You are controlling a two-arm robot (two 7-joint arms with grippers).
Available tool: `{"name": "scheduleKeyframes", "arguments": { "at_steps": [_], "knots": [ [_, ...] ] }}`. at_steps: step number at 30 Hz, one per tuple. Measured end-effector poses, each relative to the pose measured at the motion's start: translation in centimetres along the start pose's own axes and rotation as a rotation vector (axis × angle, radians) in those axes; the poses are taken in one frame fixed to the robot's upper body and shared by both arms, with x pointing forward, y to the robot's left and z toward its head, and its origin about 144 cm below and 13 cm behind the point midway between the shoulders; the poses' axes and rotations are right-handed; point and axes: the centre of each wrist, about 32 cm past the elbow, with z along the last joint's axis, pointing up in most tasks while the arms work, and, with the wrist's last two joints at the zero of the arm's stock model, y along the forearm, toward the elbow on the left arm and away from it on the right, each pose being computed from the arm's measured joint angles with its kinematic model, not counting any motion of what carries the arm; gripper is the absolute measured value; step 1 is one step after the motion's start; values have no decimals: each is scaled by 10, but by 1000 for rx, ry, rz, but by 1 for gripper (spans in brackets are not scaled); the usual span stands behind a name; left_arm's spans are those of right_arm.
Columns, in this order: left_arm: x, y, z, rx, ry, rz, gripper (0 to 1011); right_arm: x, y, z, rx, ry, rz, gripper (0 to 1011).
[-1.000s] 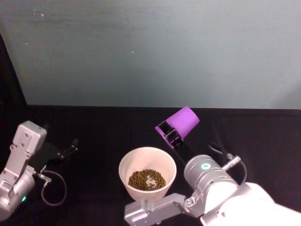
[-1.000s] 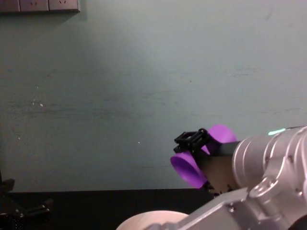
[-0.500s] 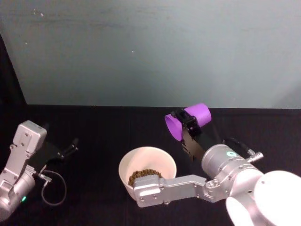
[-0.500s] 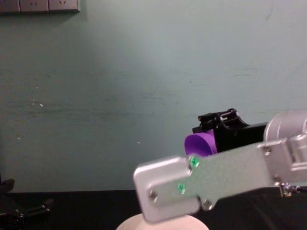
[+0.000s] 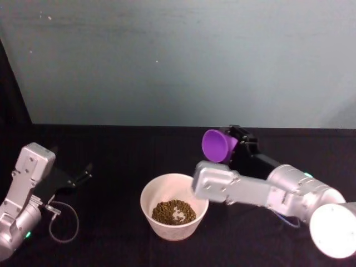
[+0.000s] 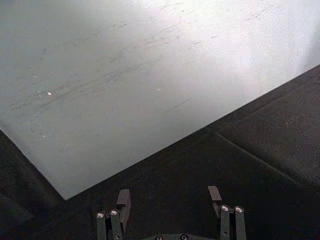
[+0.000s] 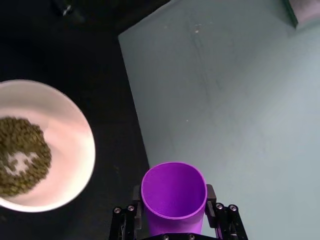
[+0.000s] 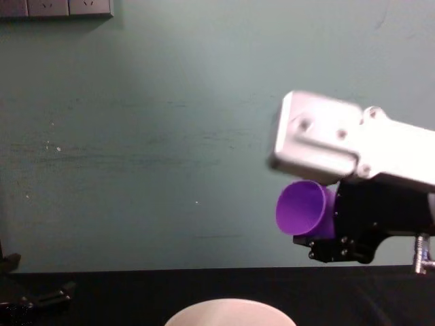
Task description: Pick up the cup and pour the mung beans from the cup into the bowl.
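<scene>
Right claw (image 5: 234, 142) grips cup (image 5: 216, 146) nr bowl (image 5: 148, 194); left claw (image 5: 83, 173) idle far left.

right tool (image 5: 238, 143) grips cup (image 5: 216, 146) sideways near bowl (image 5: 146, 196) holding mung beans (image 5: 173, 212).

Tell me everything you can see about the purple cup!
The cup is bright purple, smooth and plastic-looking, with no handle and a narrower base. The right pincer is shut on its sides and holds it in the air, tipped on its side, mouth facing the robot's left. Inside it looks empty. It hangs beyond the bowl, to the right, touching nothing else.
</scene>
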Motion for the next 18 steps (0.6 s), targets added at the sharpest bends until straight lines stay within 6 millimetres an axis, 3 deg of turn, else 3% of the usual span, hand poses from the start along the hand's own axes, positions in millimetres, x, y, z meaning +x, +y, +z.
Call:
{"name": "scheduleKeyframes", "arguments": {
  "at_steps": [18],
  "knots": [
    [0,0,0,0,0,0,1004,-23,3,-73,158,536,68,723]
  ]
}}
